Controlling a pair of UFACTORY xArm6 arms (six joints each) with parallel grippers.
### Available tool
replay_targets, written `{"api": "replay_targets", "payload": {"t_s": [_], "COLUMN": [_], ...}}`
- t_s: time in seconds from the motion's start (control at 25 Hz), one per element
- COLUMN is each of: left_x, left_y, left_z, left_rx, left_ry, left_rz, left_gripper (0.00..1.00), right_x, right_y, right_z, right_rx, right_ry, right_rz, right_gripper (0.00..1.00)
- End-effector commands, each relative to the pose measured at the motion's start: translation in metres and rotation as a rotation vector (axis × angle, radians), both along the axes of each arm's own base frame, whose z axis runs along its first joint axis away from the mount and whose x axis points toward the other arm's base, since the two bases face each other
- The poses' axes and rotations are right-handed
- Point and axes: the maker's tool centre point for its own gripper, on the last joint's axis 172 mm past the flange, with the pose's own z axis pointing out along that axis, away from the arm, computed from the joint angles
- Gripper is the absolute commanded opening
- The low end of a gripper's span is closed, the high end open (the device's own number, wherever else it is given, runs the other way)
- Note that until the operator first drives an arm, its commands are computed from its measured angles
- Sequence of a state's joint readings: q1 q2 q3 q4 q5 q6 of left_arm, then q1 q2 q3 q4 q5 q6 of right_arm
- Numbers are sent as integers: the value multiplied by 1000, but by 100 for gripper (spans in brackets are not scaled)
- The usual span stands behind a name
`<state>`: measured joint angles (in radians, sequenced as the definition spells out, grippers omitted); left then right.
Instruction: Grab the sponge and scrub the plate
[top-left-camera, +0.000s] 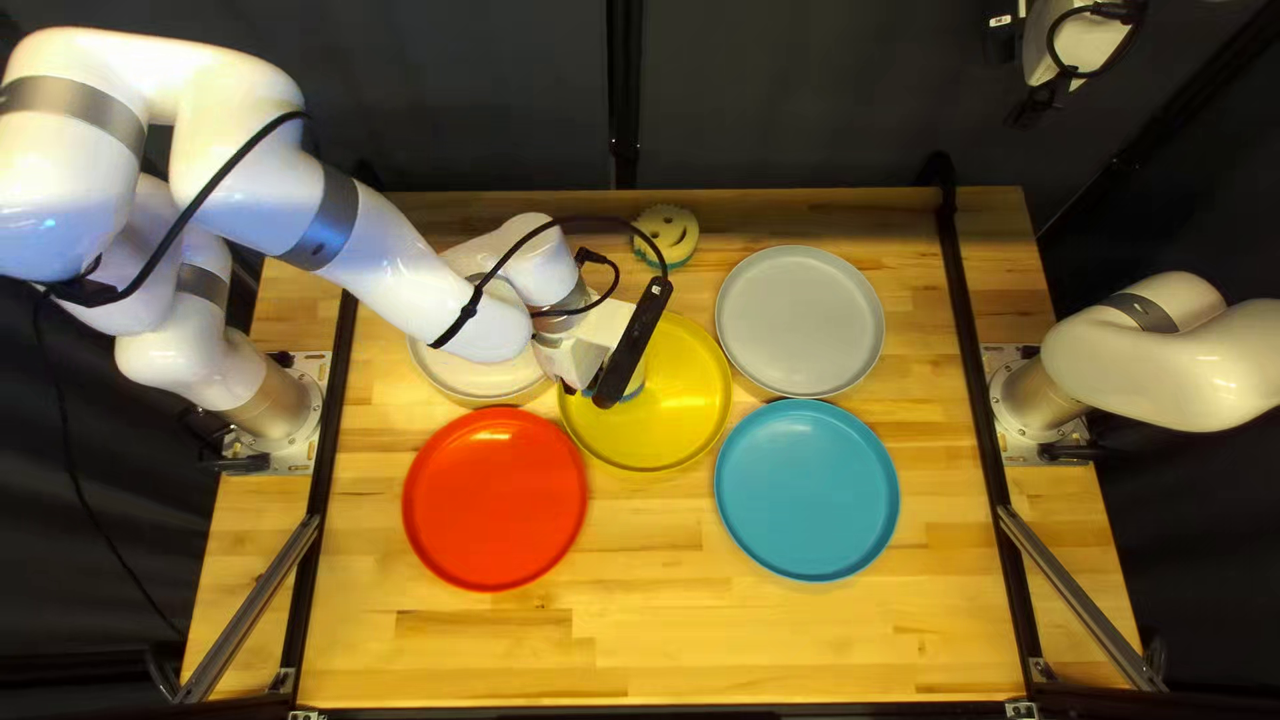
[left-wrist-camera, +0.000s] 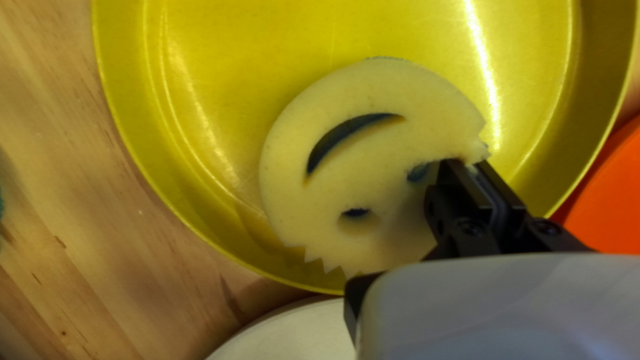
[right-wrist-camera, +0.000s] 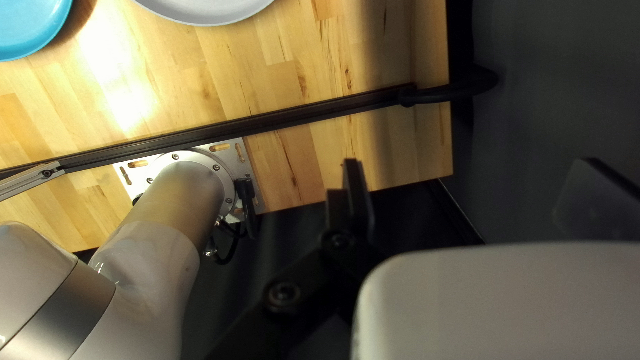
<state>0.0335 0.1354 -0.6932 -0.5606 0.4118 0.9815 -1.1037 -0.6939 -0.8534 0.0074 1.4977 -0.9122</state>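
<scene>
Shows pale yellow across the sponge [left-wrist-camera: 373, 153], dark blue in its cut-out smile and eyes. Repeats the smiley pattern, yellow edged with teal, on the second sponge [top-left-camera: 667, 230]. Gleams lemony on the yellow plate [top-left-camera: 680, 400], vivid scarlet on the red plate [top-left-camera: 494, 500], sky-toned on the blue plate [top-left-camera: 807, 487], pale on the grey plate [top-left-camera: 800, 320] and white plate [top-left-camera: 467, 380]. Runs honey-coloured, in streaky strips, along the wooden tabletop [top-left-camera: 640, 640]. Wears white with grey bands on the left arm [top-left-camera: 440, 300] and right arm [top-left-camera: 1160, 380], near-black on the curtain [top-left-camera: 467, 94].
</scene>
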Motion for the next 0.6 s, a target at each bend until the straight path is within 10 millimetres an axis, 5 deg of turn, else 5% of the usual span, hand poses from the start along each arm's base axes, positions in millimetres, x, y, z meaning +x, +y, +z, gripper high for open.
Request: {"api": "replay_targets", "payload": {"t_s": [0.04,0.32,0.6], "left_x": [7,18,18], "left_y": [-18,-49,-48], "left_z": [-2,7,7], "left_rx": [-6,-1,-2], "left_ry": [-2,-9,-6], "left_rz": [-11,-39,-52], "left_gripper": [0,0,0], "right_x": [0,0,0], "right_y": [0,0,0], "right_z": [0,0,0], "right_rx": [0,0,0], "right_ry": [0,0,0], "right_rz": [0,0,0], "right_gripper": [100,100,100]}}
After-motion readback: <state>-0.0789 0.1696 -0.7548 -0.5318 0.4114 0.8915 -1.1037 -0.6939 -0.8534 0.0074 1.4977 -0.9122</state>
